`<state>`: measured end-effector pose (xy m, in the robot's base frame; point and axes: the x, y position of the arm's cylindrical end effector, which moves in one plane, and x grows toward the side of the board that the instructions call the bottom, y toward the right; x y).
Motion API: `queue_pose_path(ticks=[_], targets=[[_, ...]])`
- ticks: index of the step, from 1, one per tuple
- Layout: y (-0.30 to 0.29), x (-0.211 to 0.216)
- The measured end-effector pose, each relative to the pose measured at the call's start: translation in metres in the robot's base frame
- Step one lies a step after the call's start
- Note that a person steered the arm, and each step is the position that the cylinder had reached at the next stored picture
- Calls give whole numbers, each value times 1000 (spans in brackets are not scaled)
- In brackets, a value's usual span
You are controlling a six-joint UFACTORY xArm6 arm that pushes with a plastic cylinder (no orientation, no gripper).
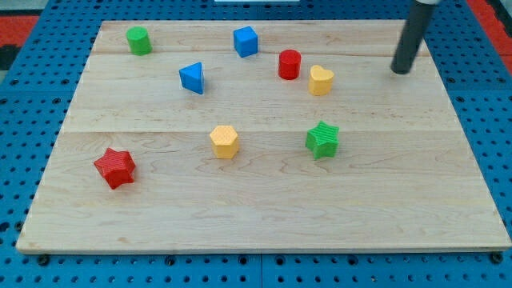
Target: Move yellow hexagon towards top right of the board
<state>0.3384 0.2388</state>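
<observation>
— Non-task items on the wooden board?
— Green cylinder at upper left. Blue cube near top centre. Blue triangle below and left of it.
— Right half?
— Red cylinder just beside yellow heart, apart. Green star lower. Red star at lower left. Blue pegboard surrounding.

Dark rod enters from frame's top right, leaning slightly, my tip down in the upper right, touching nothing.
</observation>
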Motion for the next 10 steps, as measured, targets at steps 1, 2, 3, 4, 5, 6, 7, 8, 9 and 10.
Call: queue_pose_path(ticks=[1, 2, 3, 4, 5, 6, 7, 8, 9, 10], targets=[[-77, 36], [-189, 28], [-292, 41], [-354, 105], [-339, 156], [-246, 144], [-170, 114], [-169, 113], [-169, 113], [-184, 136]])
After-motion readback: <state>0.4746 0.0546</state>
